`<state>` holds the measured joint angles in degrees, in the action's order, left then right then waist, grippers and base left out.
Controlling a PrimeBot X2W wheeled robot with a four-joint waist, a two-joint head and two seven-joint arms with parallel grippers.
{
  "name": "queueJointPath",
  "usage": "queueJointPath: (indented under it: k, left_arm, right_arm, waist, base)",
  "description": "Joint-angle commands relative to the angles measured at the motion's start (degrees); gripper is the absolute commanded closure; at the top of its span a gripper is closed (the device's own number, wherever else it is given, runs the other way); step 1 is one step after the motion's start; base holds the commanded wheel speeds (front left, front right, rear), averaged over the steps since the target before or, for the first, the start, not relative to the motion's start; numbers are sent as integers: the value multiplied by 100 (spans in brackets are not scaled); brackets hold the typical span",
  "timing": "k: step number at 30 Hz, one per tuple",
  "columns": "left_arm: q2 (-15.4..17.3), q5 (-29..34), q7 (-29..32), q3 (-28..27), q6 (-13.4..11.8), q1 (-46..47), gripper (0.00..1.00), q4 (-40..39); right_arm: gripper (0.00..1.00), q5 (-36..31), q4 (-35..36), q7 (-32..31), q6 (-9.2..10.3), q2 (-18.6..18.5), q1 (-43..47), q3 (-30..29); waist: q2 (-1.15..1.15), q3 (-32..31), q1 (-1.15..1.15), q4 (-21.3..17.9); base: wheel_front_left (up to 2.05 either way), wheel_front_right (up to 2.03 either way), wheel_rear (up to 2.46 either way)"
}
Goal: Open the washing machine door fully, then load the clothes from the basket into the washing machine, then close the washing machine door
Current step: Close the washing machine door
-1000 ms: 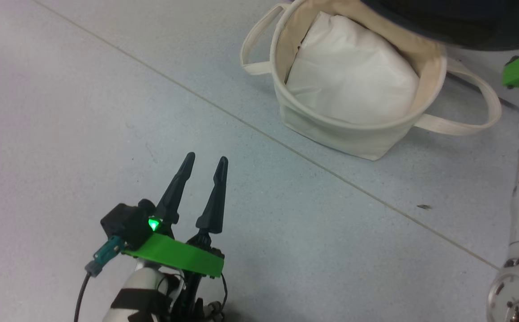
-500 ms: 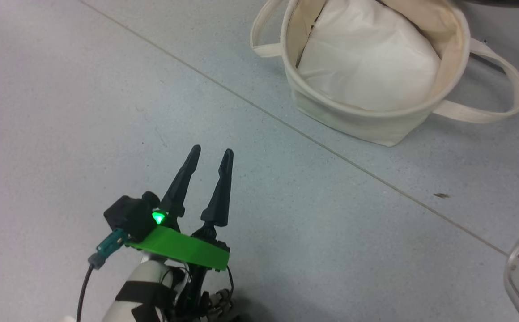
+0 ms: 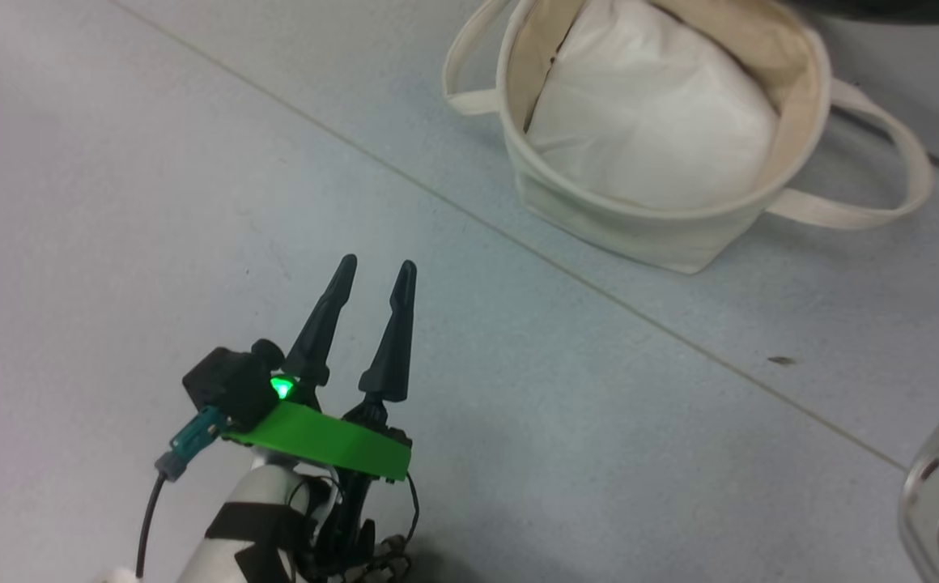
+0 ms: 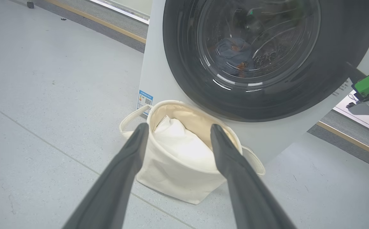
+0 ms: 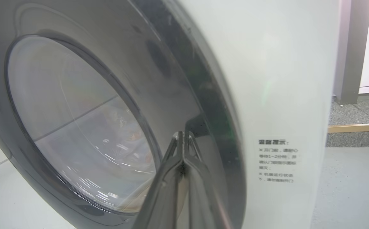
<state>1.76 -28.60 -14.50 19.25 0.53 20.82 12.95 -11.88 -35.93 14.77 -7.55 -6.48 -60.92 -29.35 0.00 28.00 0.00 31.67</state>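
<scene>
Grey floor (image 3: 154, 162), basket (image 3: 664, 239) upper right. My left fingers (image 3: 320, 324) gape empty; right fingers (image 5: 173, 165) pinched together at the rim of the door (image 5: 162, 63). I'd push squarely to latch it.

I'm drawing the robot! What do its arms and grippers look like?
The left gripper has two long, pointed black fingers, a green plate, a glowing green light and a teal plug with a black cable. The white forearm wears black tape.
</scene>
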Motion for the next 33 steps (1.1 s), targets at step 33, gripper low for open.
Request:
queueJointPath:
  k: [33]
  left_arm:
    - [111,955,-50,-1510,659,-1123,0,220]
  right_arm:
    - [100,3088,2911,23,6,359,5518,3391]
  waist:
    - [0,-2544,0,-2846]
  base:
    - [0,0,0]
